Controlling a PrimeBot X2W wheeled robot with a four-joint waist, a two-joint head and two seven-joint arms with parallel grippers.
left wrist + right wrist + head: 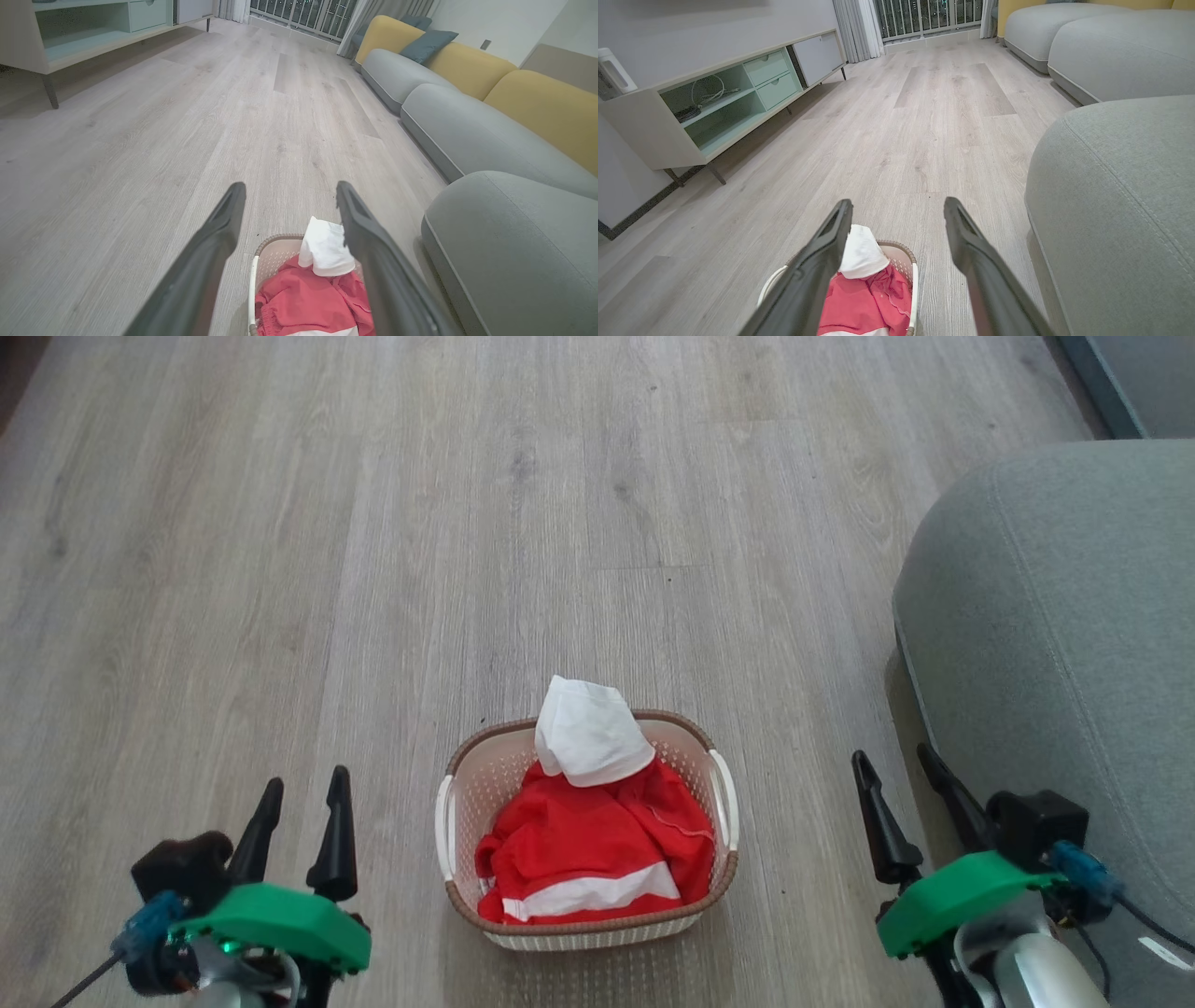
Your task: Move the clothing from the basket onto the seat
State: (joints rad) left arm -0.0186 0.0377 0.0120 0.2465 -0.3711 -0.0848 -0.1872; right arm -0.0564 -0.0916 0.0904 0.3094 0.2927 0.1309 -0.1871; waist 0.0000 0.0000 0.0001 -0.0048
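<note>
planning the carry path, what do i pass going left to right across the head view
left gripper, open → basket with the clothing in it → right gripper, open → seat

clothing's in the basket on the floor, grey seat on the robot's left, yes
No: the seat stands on the robot's right, as the head view shows. The clothing does lie in the basket on the floor.

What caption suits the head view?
Red-and-white clothing fills a cream basket on wood flooring, between the open left end effector and right end effector, near a grey-green seat.
</note>
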